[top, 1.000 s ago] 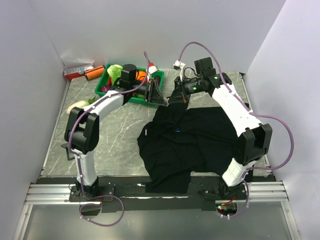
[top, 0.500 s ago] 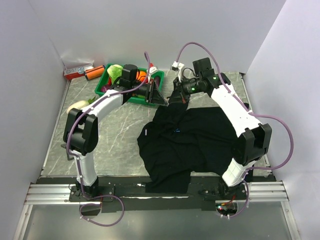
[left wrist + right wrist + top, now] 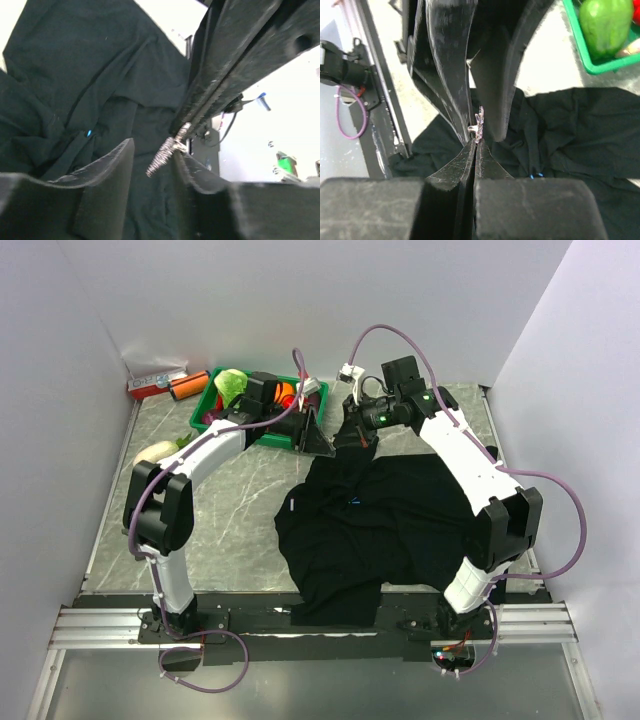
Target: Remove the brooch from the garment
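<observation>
The black garment lies crumpled on the table's middle and right; it also shows in the left wrist view and the right wrist view. My right gripper is shut, pinching the tiny sparkly brooch at its fingertips, above the garment's far edge. My left gripper is open, and the brooch sits between its fingers, close against the right one. In the top view the two grippers, left and right, meet tip to tip; the brooch is too small to see there.
A green tray of vegetables stands just behind the left gripper; its corner shows in the right wrist view. Red and orange items lie at the back left. A white label is on the garment's left edge.
Both grippers have stayed in about the same place, tip to tip. The garment has not visibly moved.
</observation>
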You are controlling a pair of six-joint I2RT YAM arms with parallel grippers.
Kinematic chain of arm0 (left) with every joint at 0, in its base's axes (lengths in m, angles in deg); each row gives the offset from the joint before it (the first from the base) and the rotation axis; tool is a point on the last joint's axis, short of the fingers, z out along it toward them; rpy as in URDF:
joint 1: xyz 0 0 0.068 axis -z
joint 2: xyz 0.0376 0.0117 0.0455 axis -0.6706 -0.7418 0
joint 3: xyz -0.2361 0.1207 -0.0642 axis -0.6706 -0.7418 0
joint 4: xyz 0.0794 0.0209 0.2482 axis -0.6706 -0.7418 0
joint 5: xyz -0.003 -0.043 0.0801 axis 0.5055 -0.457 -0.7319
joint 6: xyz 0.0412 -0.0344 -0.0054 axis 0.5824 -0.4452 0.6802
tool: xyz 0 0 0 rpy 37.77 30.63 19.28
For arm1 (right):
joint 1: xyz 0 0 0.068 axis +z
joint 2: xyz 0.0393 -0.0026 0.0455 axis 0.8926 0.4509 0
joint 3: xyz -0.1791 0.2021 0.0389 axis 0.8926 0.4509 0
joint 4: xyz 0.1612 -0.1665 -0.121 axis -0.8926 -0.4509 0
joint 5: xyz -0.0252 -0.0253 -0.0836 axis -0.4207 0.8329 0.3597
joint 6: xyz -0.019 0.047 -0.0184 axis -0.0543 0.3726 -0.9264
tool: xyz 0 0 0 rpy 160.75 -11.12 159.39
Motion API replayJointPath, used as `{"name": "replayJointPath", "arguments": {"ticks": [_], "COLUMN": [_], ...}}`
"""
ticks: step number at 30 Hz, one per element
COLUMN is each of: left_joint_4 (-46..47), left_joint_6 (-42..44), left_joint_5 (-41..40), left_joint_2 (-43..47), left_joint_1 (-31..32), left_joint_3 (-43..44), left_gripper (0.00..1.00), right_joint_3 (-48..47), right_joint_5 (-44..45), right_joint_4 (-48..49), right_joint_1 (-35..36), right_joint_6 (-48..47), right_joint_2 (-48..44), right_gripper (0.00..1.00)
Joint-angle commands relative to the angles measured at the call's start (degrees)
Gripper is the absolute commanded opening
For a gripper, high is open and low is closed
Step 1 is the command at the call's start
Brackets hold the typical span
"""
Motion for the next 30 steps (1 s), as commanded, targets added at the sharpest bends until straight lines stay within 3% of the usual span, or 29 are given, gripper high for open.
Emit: {"name": "replayJointPath", "arguments": {"ticks": [1,2,5,6,7,14,17,24,30], "left_joint_4": [-8.0,-9.6,-19.7,-22.9,-27.0,-33.3,-31.3,-9.9,-8.2], "left_joint_6": [11.3,16.1,25.9,28.5,30.6,38.4,38.4,22.1,14.9], "left_joint_5": [-5.9,-5.7,-5.5,-5.6,-6.3,-6.1,-5.6,-2.0,2.1], "left_joint_2": [3.6,5.0,6.4,6.6,7.1,12.2,14.8,19.7,13.9], "left_joint_1": [0.8,0.1,-1.5,-2.0,-2.8,-7.6,-8.4,-8.5,-8.4], "left_joint_3": [0.6,0.4,1.8,2.5,3.5,2.1,0.5,-7.3,-2.4], "left_gripper": [0.5,0.54,0.92,0.96,0.96,0.96,0.96,0.98,0.79], "right_joint_3": [-3.6,-3.5,-3.2,-3.1,-3.1,-1.9,-1.0,-1.7,-2.1], "right_joint_5": [-10.7,-10.9,-11.8,-12.1,-12.4,-13.7,-14.8,-16.0,-16.3], "right_joint_4": [3.5,3.2,3.0,3.0,3.1,2.6,2.5,1.5,1.0], "right_joint_1": [1.8,1.5,0.9,0.7,0.5,0.0,-0.2,-0.5,-0.5], "right_joint_6": [2.0,2.0,1.6,1.6,1.6,0.4,0.1,-2.4,-3.1], "right_joint_2": [-2.0,-2.1,-2.4,-2.6,-2.8,-4.3,-5.0,-4.9,-5.0], "right_gripper": [0.0,0.0,0.0,0.0,0.0,0.0,0.0,0.0,0.0]}}
